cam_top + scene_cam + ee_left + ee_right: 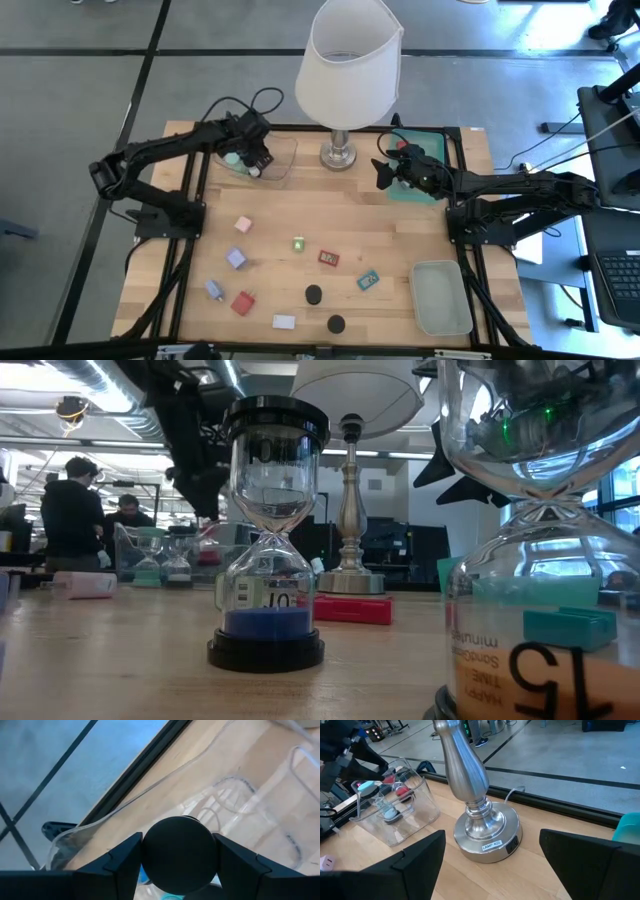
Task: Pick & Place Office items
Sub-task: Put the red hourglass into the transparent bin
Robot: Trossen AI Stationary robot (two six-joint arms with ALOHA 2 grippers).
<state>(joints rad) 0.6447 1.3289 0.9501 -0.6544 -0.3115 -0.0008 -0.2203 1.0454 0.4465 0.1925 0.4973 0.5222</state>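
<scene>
My left tool point(256, 160) hangs over the clear tray point(272, 172) at the far left of the desk point(390, 240). In its wrist view the two fingers point(117, 865) press against the sides of a black round cap point(180, 854), which sits squarely between them above the tray's wall. That cap is pinched; teal bits point(386, 812) and something red point(402, 791) already lie inside the tray.

My right tool point(385, 172) is at the far right, over the green tray point(420, 192), just beside the lamp base point(340, 155). Its fingers point(420, 862) stand spread wide with nothing between them, the lamp base showing through the gap.

The other office items lie scattered on the near half of the desk:
- pink block point(242, 225), lavender block point(237, 258), red block point(242, 302), white block point(284, 322)
- small green-lit piece point(298, 244)
- flat red tag point(328, 258), flat teal tag point(368, 281)
- two black round caps point(314, 294), well apart from the trays

A second pale tray point(440, 295) sits at the near right corner.
</scene>
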